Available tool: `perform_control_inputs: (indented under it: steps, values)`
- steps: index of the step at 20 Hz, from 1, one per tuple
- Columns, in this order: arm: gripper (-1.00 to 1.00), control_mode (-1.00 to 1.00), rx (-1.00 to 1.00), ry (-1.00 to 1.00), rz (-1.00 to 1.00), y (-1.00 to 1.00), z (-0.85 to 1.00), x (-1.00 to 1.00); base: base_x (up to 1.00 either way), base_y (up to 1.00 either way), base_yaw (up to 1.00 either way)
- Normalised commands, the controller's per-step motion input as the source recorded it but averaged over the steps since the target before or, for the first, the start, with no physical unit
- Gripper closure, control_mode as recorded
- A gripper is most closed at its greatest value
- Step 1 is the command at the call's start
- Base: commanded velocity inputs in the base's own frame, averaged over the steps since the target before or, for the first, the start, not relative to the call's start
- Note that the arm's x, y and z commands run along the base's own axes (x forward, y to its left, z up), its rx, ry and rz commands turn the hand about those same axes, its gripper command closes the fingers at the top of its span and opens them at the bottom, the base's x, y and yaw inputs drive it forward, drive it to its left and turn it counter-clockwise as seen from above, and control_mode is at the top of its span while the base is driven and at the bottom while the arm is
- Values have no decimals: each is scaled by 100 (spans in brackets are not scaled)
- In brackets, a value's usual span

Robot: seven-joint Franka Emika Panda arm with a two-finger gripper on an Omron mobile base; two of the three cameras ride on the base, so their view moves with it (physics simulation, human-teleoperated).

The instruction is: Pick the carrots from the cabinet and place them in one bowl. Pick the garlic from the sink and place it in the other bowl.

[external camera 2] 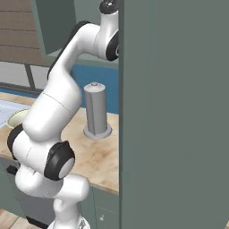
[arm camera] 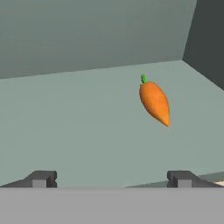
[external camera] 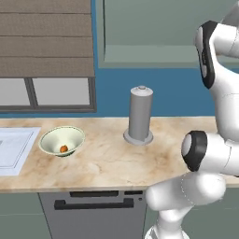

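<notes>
One orange carrot (arm camera: 154, 101) with a green top lies on the pale floor of the cabinet (arm camera: 87, 118). My gripper (arm camera: 111, 179) is open and sits short of it, the carrot ahead and to the right of the fingertips (arm camera: 41, 178), with nothing between them. A second carrot (external camera: 63, 149) rests in the shallow cream-green bowl (external camera: 51, 138) on the counter, beside the sink (external camera: 14, 147). My arm (external camera 2: 85, 40) reaches up into the wall cabinet (external camera: 158, 32), behind its open door (external camera 2: 174, 112). The garlic and the other bowl are out of view.
A tall grey cylinder on a round base (external camera: 140, 114) stands mid-counter, right of the bowl. The cabinet's dark side wall (arm camera: 208, 39) rises just right of the carrot. A window with a brown blind (external camera: 46, 42) is above the sink.
</notes>
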Motion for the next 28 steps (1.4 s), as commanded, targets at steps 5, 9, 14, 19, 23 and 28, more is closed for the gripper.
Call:
perform_control_inputs:
  steps: [5,9,14,19,23,28]
  values:
    - [-100,-100,0,13,5,-39,27,45,0,0,0]
    - [-100,-100,0,12,7,-49,31,42,0,0,0]
    - [-100,-100,0,0,1,-10,-22,16,0,0,0]
    - [-100,-100,0,0,1,0,-83,3,0,0,0]
    - [-100,-100,0,-1,3,0,-50,25,0,0,0]
    - [-100,-100,0,0,0,-11,-7,62,0,0,0]
